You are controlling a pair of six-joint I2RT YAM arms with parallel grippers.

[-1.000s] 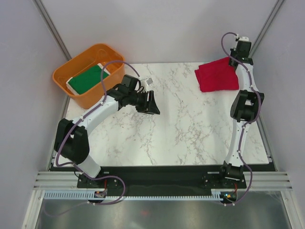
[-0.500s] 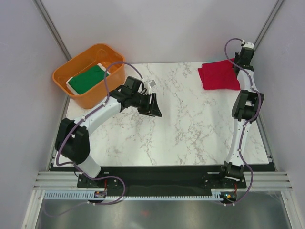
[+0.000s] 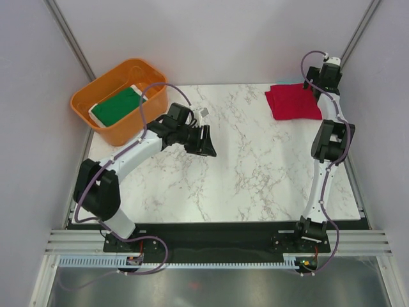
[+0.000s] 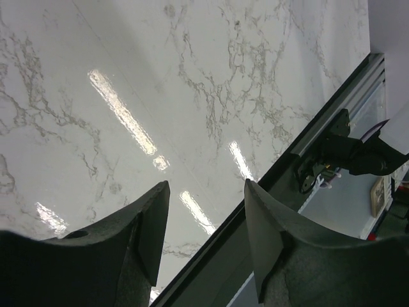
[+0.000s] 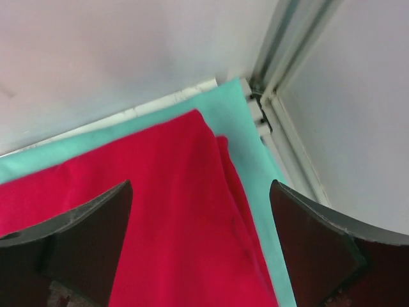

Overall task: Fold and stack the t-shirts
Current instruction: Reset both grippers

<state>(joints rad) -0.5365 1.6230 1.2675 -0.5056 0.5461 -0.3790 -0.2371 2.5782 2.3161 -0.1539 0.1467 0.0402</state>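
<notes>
Right wrist view: right gripper (image 5: 199, 192) gapes empty over the red shirt (image 5: 160, 211), lying on the teal shirt (image 5: 252, 147) at the far-right corner of the table (image 3: 255, 166). Left gripper (image 4: 206, 192) hangs open, empty. Green shirt (image 3: 116, 105) sits in the tub (image 3: 112, 133).

a robotics lab test cell: plain grey panel walls (image 3: 211, 38) and aluminium frame rails (image 3: 64, 243) enclose a white marble-patterned tabletop (image 3: 255, 173).

The left arm (image 3: 128, 153) bends inward, its left gripper (image 3: 206, 142) angled downward with jaws apart and nothing between them; the right arm (image 3: 323, 173) extends far forward, its right gripper (image 5: 200, 198) spread wide
</notes>
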